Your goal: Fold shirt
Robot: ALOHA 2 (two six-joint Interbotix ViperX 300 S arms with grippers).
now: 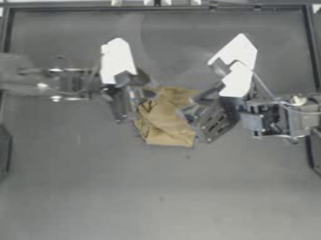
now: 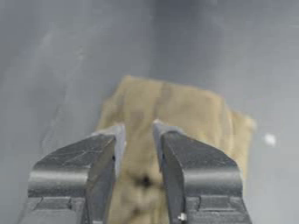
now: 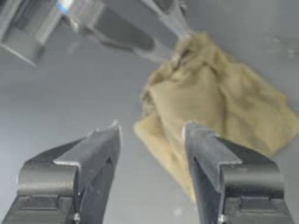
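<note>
Shirt (image 1: 164, 118) first, from the top view: it is sitting bunched into a small tan heap near the middle of the dark desk (image 1: 156, 197). I am seeing my left tool (image 1: 139, 96) sitting at the shirt's upper left corner, reaching in from the left, and my right tool (image 1: 202, 112) sitting against the shirt's right edge, reaching in from the right. From up here I cannot tell how far either tool is parted.

In the left wrist view, the left tool (image 2: 138, 135) is showing a narrow gap, and tan cloth of the shirt (image 2: 175, 109) is running up between the jaws; it appears to be pinching that fold.

In the right wrist view, the right tool (image 3: 151, 133) is standing wide, with nothing clamped. One jaw is lying over the shirt's (image 3: 216, 96) near edge while the other is over bare desk (image 3: 70, 96) beside it. Beyond the shirt, the left tool (image 3: 175, 43) is gripping its far peak.
</note>
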